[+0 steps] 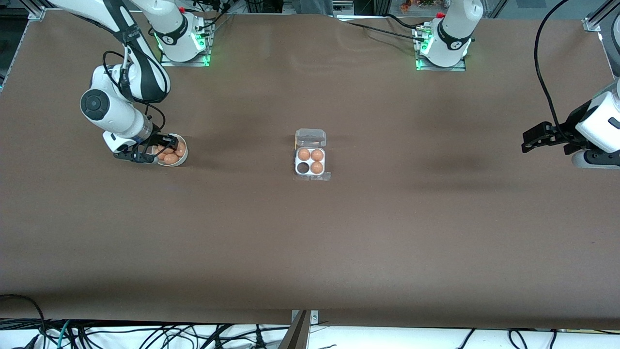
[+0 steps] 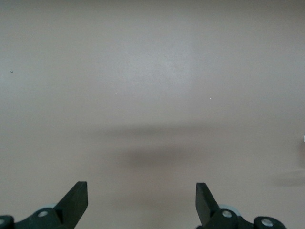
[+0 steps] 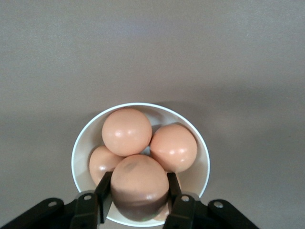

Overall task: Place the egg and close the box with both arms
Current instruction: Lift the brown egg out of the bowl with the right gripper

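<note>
Gripping an egg (image 3: 139,186) in the bowl (image 1: 183,160): right gripper (image 3: 138,202); box (image 1: 310,162), one cell empty, lies toward table centre. Left gripper (image 2: 142,198) waits, fingers apart.

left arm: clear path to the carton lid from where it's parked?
Probably yes. The left gripper waits open over bare table at its own end, and nothing lies between it and the box, whose lid stands open. The right gripper is shut on an egg at the bowl.

The box (image 1: 310,161) sits mid-table; the bowl (image 1: 180,158) toward the right arm's end.
</note>
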Robot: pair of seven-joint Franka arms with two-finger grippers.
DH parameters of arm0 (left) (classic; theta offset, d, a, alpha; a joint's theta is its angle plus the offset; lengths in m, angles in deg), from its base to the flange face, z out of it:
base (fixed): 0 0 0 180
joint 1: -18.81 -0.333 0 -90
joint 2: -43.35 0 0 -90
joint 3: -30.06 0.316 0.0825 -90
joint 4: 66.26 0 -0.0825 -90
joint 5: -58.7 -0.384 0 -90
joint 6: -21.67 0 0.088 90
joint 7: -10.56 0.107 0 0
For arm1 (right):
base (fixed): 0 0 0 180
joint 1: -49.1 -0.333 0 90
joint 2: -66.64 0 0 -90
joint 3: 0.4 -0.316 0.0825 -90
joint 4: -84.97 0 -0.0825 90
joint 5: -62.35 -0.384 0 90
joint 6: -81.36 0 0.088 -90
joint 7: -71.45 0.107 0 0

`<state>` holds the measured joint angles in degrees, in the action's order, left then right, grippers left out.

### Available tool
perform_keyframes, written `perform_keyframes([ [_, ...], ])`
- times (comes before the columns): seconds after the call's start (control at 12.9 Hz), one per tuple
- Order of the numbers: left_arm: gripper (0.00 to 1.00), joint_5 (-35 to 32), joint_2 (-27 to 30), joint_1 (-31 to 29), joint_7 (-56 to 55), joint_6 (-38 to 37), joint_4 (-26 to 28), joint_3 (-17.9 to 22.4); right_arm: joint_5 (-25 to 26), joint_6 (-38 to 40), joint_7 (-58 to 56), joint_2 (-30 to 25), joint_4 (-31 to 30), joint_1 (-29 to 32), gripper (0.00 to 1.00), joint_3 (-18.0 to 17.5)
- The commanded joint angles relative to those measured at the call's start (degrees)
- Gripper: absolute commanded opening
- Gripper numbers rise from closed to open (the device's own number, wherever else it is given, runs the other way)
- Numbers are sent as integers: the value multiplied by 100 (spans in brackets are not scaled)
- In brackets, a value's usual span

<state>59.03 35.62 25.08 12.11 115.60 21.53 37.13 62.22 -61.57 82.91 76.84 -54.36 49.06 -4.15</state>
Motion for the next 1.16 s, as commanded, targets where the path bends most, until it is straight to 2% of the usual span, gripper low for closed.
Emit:
perform_keyframes([
  [0.0,100,54,-71,-11,-6,-68,-184,6,39,-7,14,106,125,22,31,-39],
  [0.46,100,46,-71,-20,3,-76,-175,6,39,37,189,36,204,22,29,-144],
  [0.62,100,54,-71,-11,-14,-76,-175,6,39,80,364,-43,221,22,29,-328],
  [0.93,100,46,-71,-11,12,-68,-166,6,48,992,724,-70,817,22,29,-539],
  [1.08,100,46,-71,-11,3,-68,-166,6,48,1529,1075,-53,1265,22,29,-767],
])
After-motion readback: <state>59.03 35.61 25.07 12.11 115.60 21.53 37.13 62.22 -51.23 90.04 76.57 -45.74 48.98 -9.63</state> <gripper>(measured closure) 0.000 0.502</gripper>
